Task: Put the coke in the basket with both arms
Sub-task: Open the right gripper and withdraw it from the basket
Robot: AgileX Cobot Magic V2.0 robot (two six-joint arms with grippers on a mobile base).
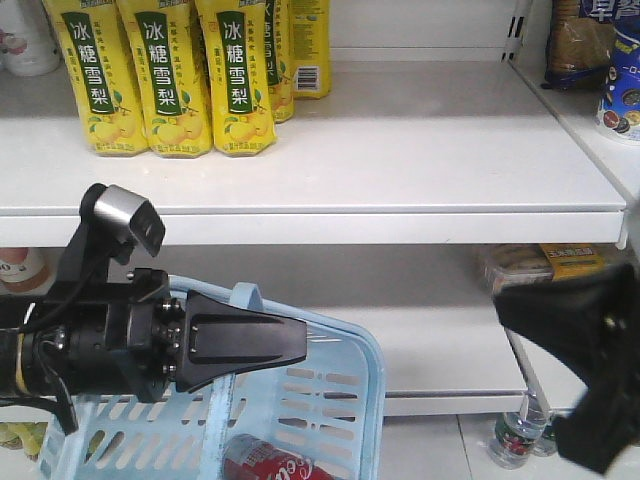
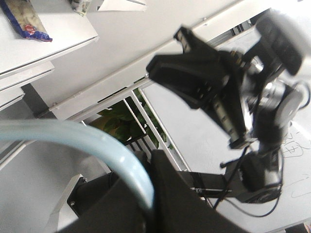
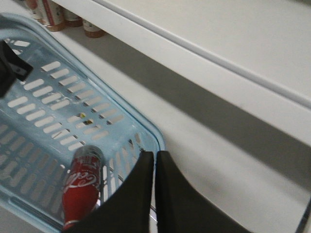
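The light blue basket [image 1: 340,400] hangs low in front of the shelves. Its handle [image 2: 97,141] runs between the jaws of my left gripper [image 1: 298,348], which is shut on it [image 2: 154,194]. The coke [image 3: 81,184], a dark bottle with a red label and white script, lies on its side inside the basket [image 3: 43,121], at the bottom edge of the front view [image 1: 268,463]. My right gripper [image 3: 155,159] hovers just outside the basket's near corner, its jaws shut with nothing between them. In the front view it is a dark blur at the right [image 1: 515,305].
Yellow drink bottles [image 1: 160,80] stand on the upper white shelf [image 1: 400,190]. Packaged goods [image 1: 540,265] lie on the lower shelf, bags [image 1: 600,50] on the right-hand shelf. Small bottles [image 1: 515,435] stand on the floor by a shelf post. More bottles [image 3: 53,12] show beyond the basket.
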